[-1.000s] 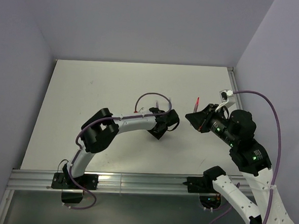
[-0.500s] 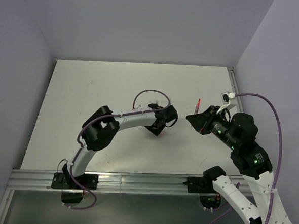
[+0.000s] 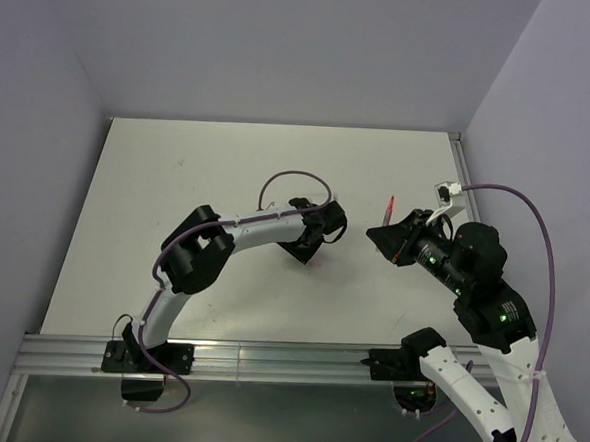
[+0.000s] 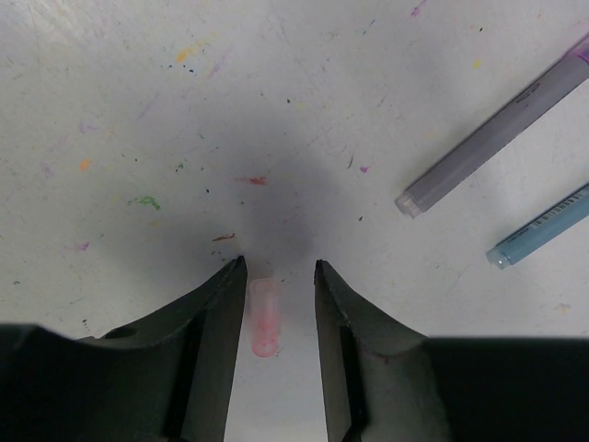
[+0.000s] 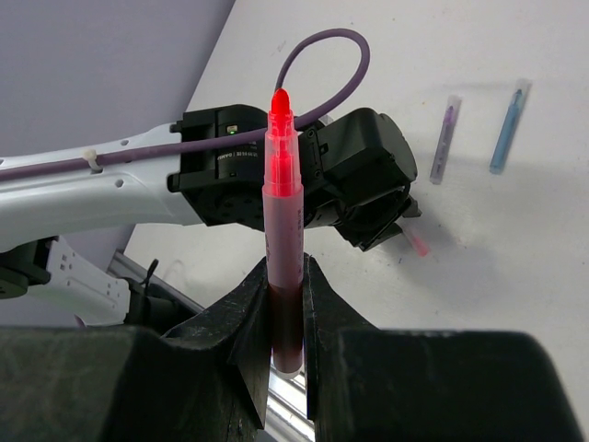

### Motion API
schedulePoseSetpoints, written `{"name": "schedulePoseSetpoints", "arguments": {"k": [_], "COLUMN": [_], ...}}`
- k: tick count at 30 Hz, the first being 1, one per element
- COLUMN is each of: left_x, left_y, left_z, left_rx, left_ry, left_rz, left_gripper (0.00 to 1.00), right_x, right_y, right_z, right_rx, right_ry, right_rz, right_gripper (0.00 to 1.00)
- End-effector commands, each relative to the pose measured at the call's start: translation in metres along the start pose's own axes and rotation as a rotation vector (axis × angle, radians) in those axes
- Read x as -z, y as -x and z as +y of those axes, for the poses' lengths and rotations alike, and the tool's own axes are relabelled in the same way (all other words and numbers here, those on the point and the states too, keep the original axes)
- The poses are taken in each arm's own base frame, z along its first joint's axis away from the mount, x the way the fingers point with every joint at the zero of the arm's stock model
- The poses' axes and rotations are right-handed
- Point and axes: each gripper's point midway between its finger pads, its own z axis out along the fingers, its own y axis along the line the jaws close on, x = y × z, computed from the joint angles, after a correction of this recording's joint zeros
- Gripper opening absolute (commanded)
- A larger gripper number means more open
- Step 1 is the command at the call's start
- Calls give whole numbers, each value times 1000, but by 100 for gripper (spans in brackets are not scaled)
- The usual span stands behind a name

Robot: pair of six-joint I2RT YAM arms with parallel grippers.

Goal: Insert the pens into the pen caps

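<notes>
The red pen (image 5: pixel 283 221) stands clamped between the closed fingers of the right gripper (image 5: pixel 285 276). Its lower end sticks out below them and its bright tip points up and away from the wrist. In the top view this gripper hangs in the air to the right of the left arm (image 3: pixel 244 238), with the pen's tip poking out toward the far side of the tabletop (image 4: pixel 138 92).

1 pinkish-red cap (image 4: pixel 264 318) lies flat on the tabletop between the 2 fingers of the left gripper (image 4: pixel 276 270), which sits low over the surface. Those fingers stand apart. The cap lies just beside the one on the left of the wrist view, with a clear strip of tabletop between it and the other finger; whether it touches the nearer one I cannot tell.

The other 2 pens lie on the tabletop, off to the right in the left wrist view: the grey pen (image 4: pixel 488 147) and below it the blue pen (image 4: pixel 543 226). They are roughly parallel, near each other but not touching, and both lie apart from the cap. The tabletop is white and flecked with small ink marks (image 4: pixel 144 201) in green, orange and red.
</notes>
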Motion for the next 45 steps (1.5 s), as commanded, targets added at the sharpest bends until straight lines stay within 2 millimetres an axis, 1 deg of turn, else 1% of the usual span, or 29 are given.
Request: {"name": "schedulePoseSetpoints", "arguments": {"k": [1, 6, 8, 11, 13, 19, 21, 22, 23, 25, 26, 27, 34, 39, 45], "left_x": [-26, -22, -20, -19, -19, -18, -19, -22, -21, -21, -27, -25, -31, -30, -33], "left_y": [-4, -8, -9, -17, -22, -29, -30, -30, -32, -31, -32, -34, -40, -43, -52], "left_z": [42, 41, 44, 44, 43, 37, 36, 38, 33, 36, 40, 38, 44, 41, 45], "left_rx": [-84, -84, -80, -71, -68, -61, -65, -73, -73, -90, -103, -107, -116, -137, -158], "left_ry": [145, 141, 156, 158, 152, 152, 158, 168, 161, 187, 205, 205, 222, 222, 232], "left_rz": [-46, -41, -50, -44, -26, -20, -22, -30, -28, -40, -47, -43, -35, -36, -25], "left_gripper": [43, 43, 43, 44, 44, 42, 41, 41, 41, 41, 41, 41, 39, 37, 37], "right_x": [3, 5, 5, 5, 6, 10, 10, 11, 11, 12, 13, 13, 17, 19, 21], "right_y": [9, 9, 9, 9, 9, 11, 10, 10, 9, 8, 8, 7, 8, 7, 6], "right_z": [7, 6, 7, 8, 8, 8, 7, 7, 7, 7, 7, 7, 9, 10, 11], "right_rx": [5, 8, 7, 7, 7, 22, 20, 21, 22, 21, 20, 21, 24, 22, 21], "right_ry": [23, 20, 24, 29, 31, 24, 21, 25, 25, 28, 29, 33, 43, 49, 53], "right_rz": [-37, -35, -38, -42, -43, -50, -51, -54, -54, -55, -58, -58, -65, -69, -69], "right_gripper": [0, 0, 0, 0, 0, 0, 0, 0, 0, 0, 0, 0, 0, 0, 0]}}
